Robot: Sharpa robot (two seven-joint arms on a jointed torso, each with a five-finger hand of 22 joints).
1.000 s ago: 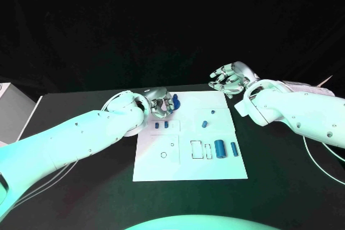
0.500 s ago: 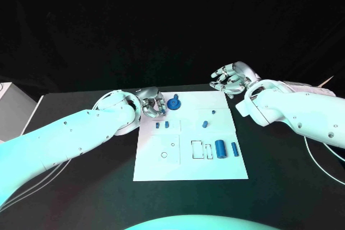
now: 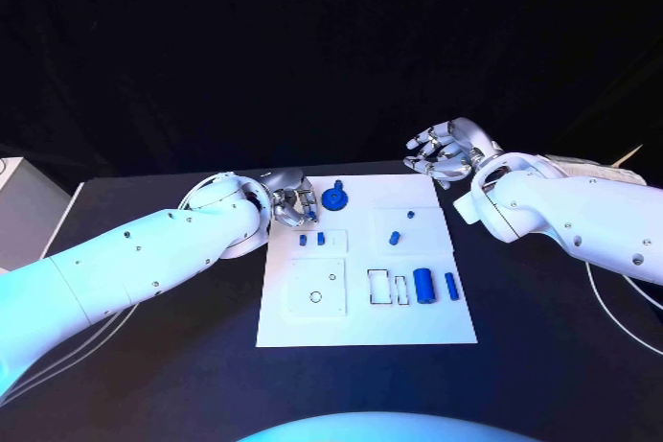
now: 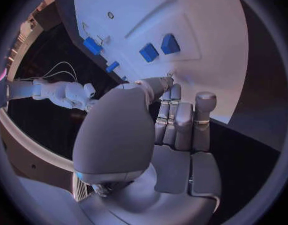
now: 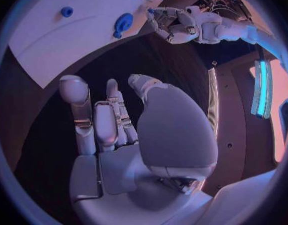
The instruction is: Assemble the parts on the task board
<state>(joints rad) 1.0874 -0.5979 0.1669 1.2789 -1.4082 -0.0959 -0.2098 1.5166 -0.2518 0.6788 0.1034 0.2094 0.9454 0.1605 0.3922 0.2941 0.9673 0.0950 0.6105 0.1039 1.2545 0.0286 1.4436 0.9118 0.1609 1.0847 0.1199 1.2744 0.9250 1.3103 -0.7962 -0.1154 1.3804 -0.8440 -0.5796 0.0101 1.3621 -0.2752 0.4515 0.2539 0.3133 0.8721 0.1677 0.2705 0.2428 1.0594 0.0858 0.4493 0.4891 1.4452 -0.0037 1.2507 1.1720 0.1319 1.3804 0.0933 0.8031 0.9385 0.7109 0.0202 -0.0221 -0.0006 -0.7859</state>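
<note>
Silver fingers (image 3: 296, 208) of the left hand (image 3: 291, 204) are curled in toward the palm at the far left edge of the task board (image 3: 366, 322); the wrist view shows them folded and the head view shows a small blue piece at their tips, so I read the hand as holding it. Just beside them, on the board's far end, lies the round blue part (image 3: 334, 200) with its small stem pointing away. Closer in sit two small blue blocks (image 3: 311, 239), then a short blue peg (image 3: 394, 238), and further toward the robot two blue cylinders (image 3: 434, 286) lying on their sides next to outlined slots. The right hand (image 3: 444, 152) hangs off the board's far right corner above the bench (image 3: 166, 375), fingers spread and holding nothing.

My judgement is that the step in hand is placing the small blue part held in the left hand. To do it well, the fingers should stay closed on the part as they travel, so they do not knock the round part sideways. Approach its slot from straight above, keep the pinch until the part is seated, and lift clear before travelling away. The small blocks lie close together, so a narrow pinch suits them better than a wide grasp.
</note>
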